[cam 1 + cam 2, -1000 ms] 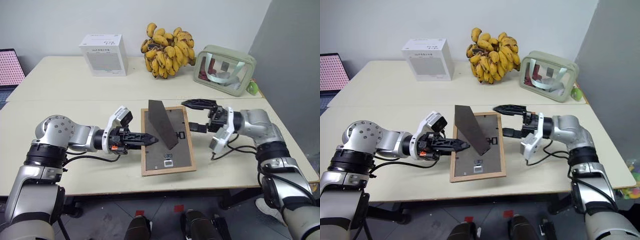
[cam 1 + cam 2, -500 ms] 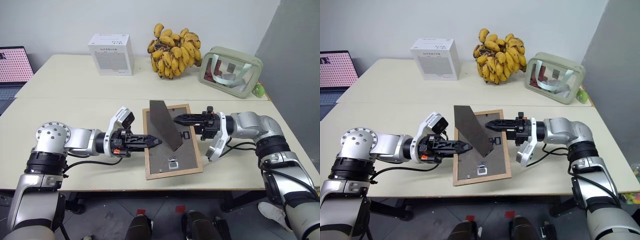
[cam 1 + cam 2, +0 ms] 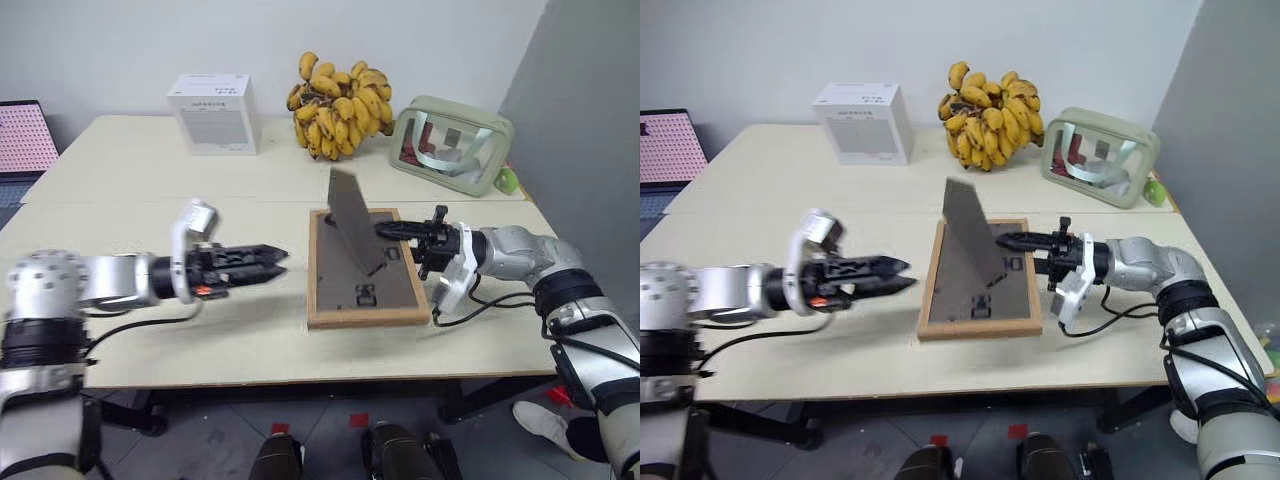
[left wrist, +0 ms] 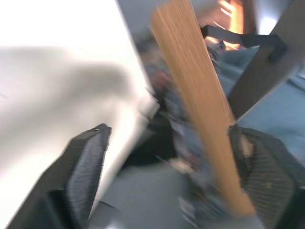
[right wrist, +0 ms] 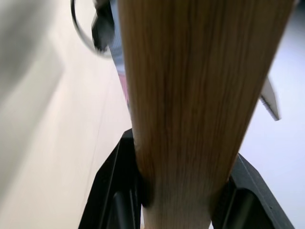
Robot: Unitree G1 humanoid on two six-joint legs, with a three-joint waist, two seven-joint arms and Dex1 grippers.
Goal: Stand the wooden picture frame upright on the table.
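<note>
The wooden picture frame [image 3: 362,290] is held back-up above the table [image 3: 140,170], right of centre, with its dark fold-out stand [image 3: 353,222] raised. My right gripper [image 3: 398,232] reaches in from the right and is shut on the frame's right-hand wooden edge [image 5: 190,95], which runs between its fingers in the right wrist view. My left gripper [image 3: 272,262] hovers open to the left of the frame, a short gap away. The frame's light-wood edge [image 4: 200,105] shows blurred between the spread left fingers [image 4: 81,167].
At the back of the table stand a white box [image 3: 210,112], a bunch of bananas [image 3: 335,105] and a pale green clear pouch [image 3: 450,140]. A small green object [image 3: 507,180] sits by the pouch. A laptop [image 3: 20,135] shows at the far left.
My left gripper let go of the frame's left edge, opened wide and drew back to the left. My right gripper closed on the right edge, and the frame shifted right.
</note>
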